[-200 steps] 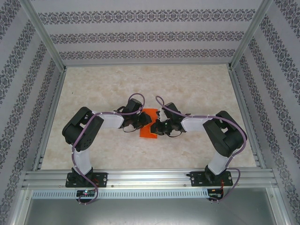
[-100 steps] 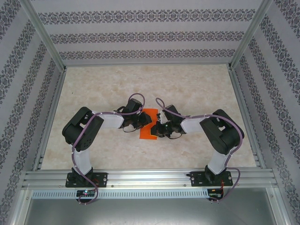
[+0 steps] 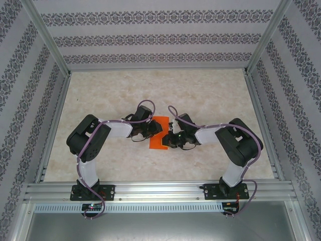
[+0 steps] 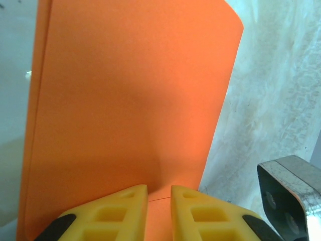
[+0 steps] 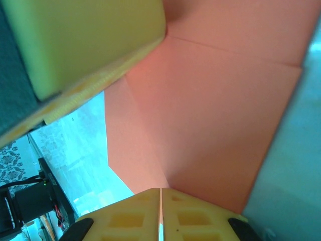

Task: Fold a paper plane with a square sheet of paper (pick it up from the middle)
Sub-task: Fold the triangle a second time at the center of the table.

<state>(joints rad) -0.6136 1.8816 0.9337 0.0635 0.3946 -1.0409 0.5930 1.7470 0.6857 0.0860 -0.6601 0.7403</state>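
The square sheet of paper (image 3: 157, 142) is bright orange and lies partly folded on the table between my two grippers. In the left wrist view the sheet (image 4: 130, 100) stretches away from my left gripper (image 4: 159, 187). Its yellow jaws stand narrowly apart, tips down on the sheet, and orange shows through the gap. In the right wrist view my right gripper (image 5: 161, 190) is shut, and a raised crease of the sheet (image 5: 215, 110) runs into its tips. A left finger (image 5: 90, 40) presses on the sheet's far part. From above, the left gripper (image 3: 153, 129) and right gripper (image 3: 169, 137) flank the paper.
The beige marbled table top (image 3: 110, 90) has aluminium rails (image 3: 160, 190) round it and patterned walls behind them. A grey metal part (image 4: 291, 196) sits close to the paper's right side in the left wrist view. Both arms reach inward towards the table's middle.
The right arm and its gripper have shifted slightly beside the paper's right edge. The left arm and the paper have stayed where they were.
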